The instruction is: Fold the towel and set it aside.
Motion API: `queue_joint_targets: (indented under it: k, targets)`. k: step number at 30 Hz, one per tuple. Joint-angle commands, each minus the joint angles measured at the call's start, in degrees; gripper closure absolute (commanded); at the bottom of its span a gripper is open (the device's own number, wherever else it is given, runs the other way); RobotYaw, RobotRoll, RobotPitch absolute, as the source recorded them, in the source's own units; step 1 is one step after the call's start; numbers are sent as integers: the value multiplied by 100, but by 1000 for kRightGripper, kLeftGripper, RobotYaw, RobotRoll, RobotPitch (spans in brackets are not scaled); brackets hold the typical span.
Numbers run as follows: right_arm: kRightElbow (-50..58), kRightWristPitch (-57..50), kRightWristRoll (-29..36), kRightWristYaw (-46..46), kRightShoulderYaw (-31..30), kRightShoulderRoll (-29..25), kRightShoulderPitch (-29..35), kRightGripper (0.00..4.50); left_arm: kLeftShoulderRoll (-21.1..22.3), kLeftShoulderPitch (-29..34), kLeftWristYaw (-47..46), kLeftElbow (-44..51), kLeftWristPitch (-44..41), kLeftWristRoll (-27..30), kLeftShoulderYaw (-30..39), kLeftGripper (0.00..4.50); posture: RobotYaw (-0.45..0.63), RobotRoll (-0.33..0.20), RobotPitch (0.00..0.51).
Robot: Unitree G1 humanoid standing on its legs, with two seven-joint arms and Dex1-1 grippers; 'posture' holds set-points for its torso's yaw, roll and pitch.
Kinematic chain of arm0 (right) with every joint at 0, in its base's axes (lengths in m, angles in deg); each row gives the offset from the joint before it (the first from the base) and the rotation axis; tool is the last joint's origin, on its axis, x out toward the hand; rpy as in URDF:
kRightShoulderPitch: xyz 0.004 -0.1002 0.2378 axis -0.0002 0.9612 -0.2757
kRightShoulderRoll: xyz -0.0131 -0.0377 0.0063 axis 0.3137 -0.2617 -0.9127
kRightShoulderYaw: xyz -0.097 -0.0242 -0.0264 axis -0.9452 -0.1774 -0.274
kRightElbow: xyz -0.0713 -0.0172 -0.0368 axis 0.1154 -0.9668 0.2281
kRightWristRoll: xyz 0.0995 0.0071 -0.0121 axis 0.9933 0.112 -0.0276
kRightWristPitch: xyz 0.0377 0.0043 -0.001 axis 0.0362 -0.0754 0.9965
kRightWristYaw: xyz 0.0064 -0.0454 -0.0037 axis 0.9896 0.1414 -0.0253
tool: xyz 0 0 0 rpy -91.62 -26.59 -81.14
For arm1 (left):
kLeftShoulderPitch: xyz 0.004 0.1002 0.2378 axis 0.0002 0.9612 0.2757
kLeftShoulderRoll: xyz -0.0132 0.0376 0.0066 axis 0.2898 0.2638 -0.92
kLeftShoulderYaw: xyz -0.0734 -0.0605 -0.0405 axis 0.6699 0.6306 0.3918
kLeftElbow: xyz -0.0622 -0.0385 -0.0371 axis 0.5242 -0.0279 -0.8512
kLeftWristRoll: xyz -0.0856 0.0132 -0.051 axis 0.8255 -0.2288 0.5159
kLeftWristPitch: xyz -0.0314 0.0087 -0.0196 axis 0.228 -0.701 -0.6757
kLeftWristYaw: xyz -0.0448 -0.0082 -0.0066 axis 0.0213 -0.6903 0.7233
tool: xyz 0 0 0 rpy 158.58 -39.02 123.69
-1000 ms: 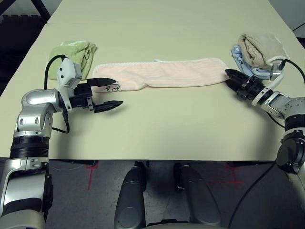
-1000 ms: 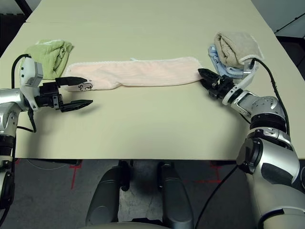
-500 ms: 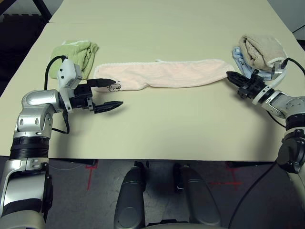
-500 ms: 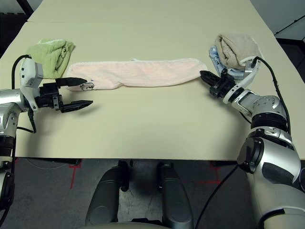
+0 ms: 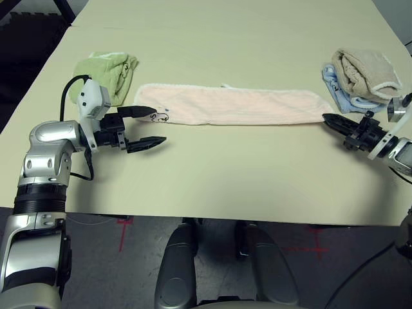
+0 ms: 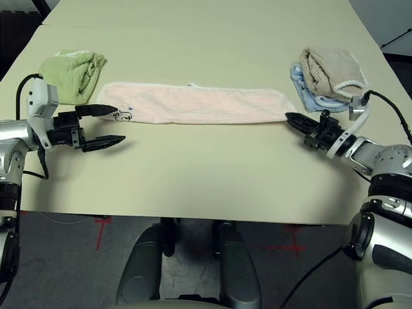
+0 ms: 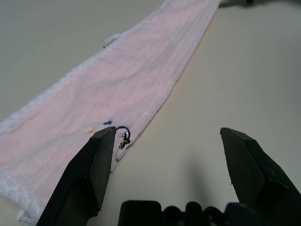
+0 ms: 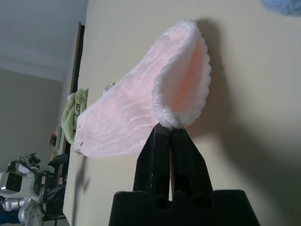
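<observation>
The pink towel (image 5: 235,105) lies stretched in a long strip across the worktop (image 5: 225,174), spanning the gap between the two sets of jaws. The right gripper (image 6: 291,118) has its jaws shut on the scalloped trim at the towel's near end; the right wrist view shows that only the rim of the fabric is pinched, with the end curling up above the jaw tips. The left gripper (image 5: 149,125) has its jaws spread wide, one finger (image 7: 89,174) lying over the corner that carries the dark embroidered motif (image 7: 123,136), the other finger above bare worktop beside the towel edge. Principal risk: the right-hand pinch is shallow, so any pull along the strip could draw the trim out of the jaws and drop that end. Second risk: the left jaws are not yet closed (the corner is straddled, not held), so if the right arm carries its end across, the free end would probably drag along and the fold would bunch or skew. Third risk: a green towel (image 5: 106,72) sits just beyond the left jaws, and a beige towel (image 6: 329,69) on a blue one (image 6: 306,94) sits just beyond the right jaws; a wide swing at either end could snag them.
</observation>
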State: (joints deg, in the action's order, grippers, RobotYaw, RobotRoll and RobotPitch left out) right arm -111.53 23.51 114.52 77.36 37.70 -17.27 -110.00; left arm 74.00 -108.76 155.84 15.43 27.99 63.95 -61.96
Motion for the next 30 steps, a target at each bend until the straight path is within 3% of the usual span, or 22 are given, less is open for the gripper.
queue_joint_targets:
  k: [1, 15, 20, 30]
  targets:
    - [95, -45, 93, -197, 158, -36, 158, 4468, 7, -35, 73, -68, 65, -17, -76, 0, -70, 0, 238]
    - [1218, -428, 753, 350, -387, 437, 68, 4468, 18, 82, 54, 26, 82, 5, -81, 0, -59, 0, 229]
    - [1861, -449, 755, 695, -1061, 556, 135, 4468, 14, 59, 50, -21, 103, -15, -103, 0, -59, 0, 227]
    - [2377, 162, 541, 734, -1768, 921, -79, 4468, 32, 179, 3, 125, 55, 14, -78, 0, -46, 0, 225]
